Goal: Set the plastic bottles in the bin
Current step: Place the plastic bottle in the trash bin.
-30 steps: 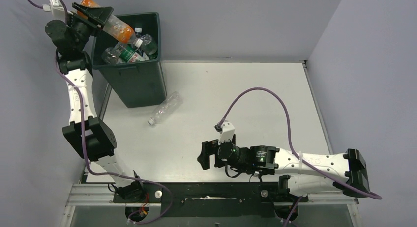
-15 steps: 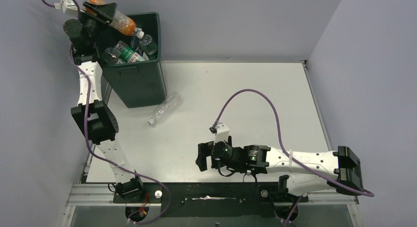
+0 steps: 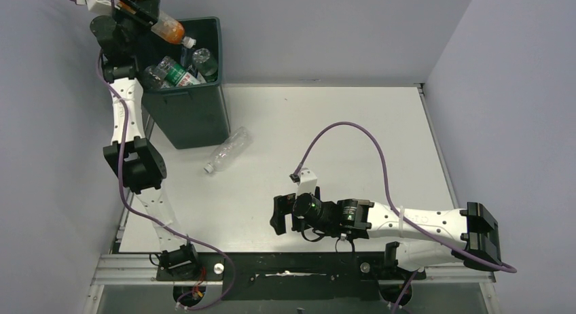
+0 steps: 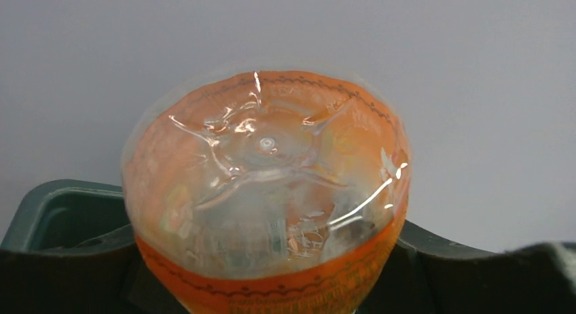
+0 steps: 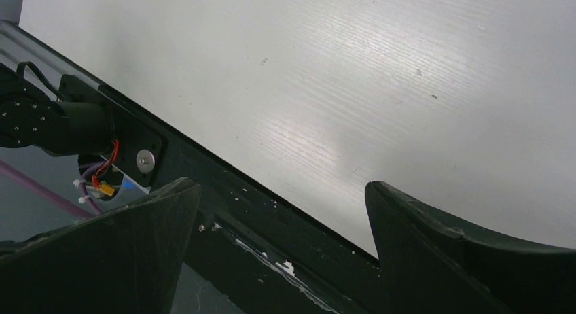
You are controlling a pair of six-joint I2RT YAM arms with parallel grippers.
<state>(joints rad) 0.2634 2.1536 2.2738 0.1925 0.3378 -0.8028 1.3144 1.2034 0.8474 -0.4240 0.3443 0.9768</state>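
Observation:
An orange bottle (image 3: 168, 28) hangs tilted, cap down, over the back left corner of the dark green bin (image 3: 187, 117). My left gripper (image 3: 138, 7) is opening on its lower body. In the left wrist view the bottle's clear base (image 4: 265, 164) fills the frame between the dark fingers (image 4: 68, 273) of the gripper (image 4: 268, 246), with the bin rim (image 4: 47, 198) behind. Several bottles (image 3: 173, 73) lie inside the bin. A clear bottle (image 3: 227, 149) lies on the table in front of the bin. My right gripper (image 3: 280, 215) stands open and empty (image 5: 282, 185) near the table's front edge.
The white table (image 3: 339, 137) ends in a black rail (image 3: 292, 266) at the near edge, which the right wrist view shows as well (image 5: 224, 192). Grey walls close in the left, back and right. A purple cable (image 3: 353, 134) arcs over the right arm.
My left arm has stretched back, carrying the orange bottle toward the bin's back left corner. The right arm shifted slightly left in the first half second, then stayed still.

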